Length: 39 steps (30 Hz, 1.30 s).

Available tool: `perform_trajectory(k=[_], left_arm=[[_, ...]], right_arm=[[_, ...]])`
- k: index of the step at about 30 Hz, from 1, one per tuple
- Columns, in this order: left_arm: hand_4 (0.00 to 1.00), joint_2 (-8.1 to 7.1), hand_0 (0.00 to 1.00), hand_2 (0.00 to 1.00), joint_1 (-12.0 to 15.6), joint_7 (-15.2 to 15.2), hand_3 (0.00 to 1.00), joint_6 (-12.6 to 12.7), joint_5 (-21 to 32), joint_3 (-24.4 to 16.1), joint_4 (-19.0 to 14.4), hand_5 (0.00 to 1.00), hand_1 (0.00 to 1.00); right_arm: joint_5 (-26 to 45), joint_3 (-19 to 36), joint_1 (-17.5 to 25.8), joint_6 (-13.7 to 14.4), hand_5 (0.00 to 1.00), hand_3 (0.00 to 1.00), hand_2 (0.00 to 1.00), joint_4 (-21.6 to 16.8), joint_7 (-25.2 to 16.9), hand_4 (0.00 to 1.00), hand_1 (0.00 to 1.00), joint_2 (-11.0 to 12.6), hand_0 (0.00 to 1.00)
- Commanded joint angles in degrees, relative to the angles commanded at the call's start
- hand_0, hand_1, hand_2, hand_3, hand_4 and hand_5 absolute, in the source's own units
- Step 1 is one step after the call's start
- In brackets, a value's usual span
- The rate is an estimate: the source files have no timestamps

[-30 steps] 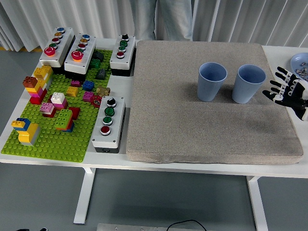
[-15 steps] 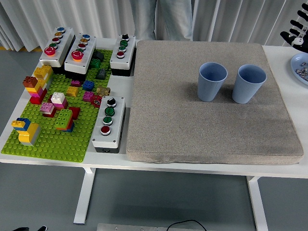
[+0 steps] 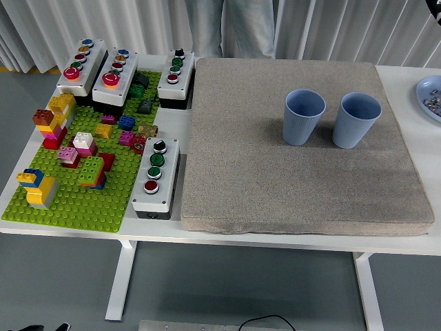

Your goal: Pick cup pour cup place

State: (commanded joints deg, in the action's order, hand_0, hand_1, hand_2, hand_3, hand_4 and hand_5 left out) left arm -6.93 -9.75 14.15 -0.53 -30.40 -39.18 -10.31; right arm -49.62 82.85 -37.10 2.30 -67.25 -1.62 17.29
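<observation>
Two light blue cups stand upright side by side on a grey felt mat [image 3: 289, 200]. The left cup [image 3: 303, 117] and the right cup [image 3: 356, 120] are a small gap apart, and both look empty from here. Only a bit of each of my hands shows in the head view.
Left of the mat lie a green baseplate [image 3: 76, 200] with several coloured bricks and several button boxes [image 3: 155, 176]. A blue plate [image 3: 431, 93] with small items sits at the right edge. A person [image 3: 231, 27] stands behind the table's far side.
My right hand, open beside the right cup a second ago, rose to the top right corner and has now almost left the view. The cups have not moved.
</observation>
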Motion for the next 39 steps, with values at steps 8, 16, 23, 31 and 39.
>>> perform_trajectory(k=[8, 16, 23, 31, 39], left_arm=[[0.530, -0.06, 0.765, 0.821, 0.01, -0.07, 0.660, 0.10, 0.37, 0.21, 0.00, 0.907, 0.810], [0.530, -0.27, 0.765, 0.820, 0.15, -0.06, 0.659, 0.06, 0.78, 0.82, 0.00, 0.907, 0.809], [0.530, -0.32, 0.766, 0.820, 0.31, -0.11, 0.660, 0.03, 1.23, 1.35, 0.00, 0.907, 0.809], [0.530, -0.33, 0.765, 0.822, 0.03, -0.11, 0.659, 0.01, 1.06, 1.27, 0.00, 0.907, 0.809], [0.530, -0.23, 0.766, 0.822, -0.06, -0.08, 0.658, 0.02, 0.64, 0.79, 0.00, 0.906, 0.810]], right_arm=[[2.76, 1.99, 0.19, 0.03, 0.156, 0.828, 0.771, 1.20, 0.65, 0.803, 0.767, -0.25, 0.845], [20.44, 2.29, -0.66, 2.95, 0.584, 0.828, 0.793, 3.07, 7.26, 0.795, 0.777, -0.68, 0.858], [26.77, 3.65, -2.37, 6.38, 0.774, 0.836, 0.807, 5.22, 7.87, 0.796, 0.786, -2.20, 0.871], [25.28, 5.22, -2.70, 6.39, 0.829, 0.838, 0.806, 5.97, 8.19, 0.795, 0.786, -2.35, 0.875], [23.49, 5.20, -2.58, 6.17, 0.847, 0.839, 0.805, 5.67, 8.17, 0.782, 0.791, -2.21, 0.885]])
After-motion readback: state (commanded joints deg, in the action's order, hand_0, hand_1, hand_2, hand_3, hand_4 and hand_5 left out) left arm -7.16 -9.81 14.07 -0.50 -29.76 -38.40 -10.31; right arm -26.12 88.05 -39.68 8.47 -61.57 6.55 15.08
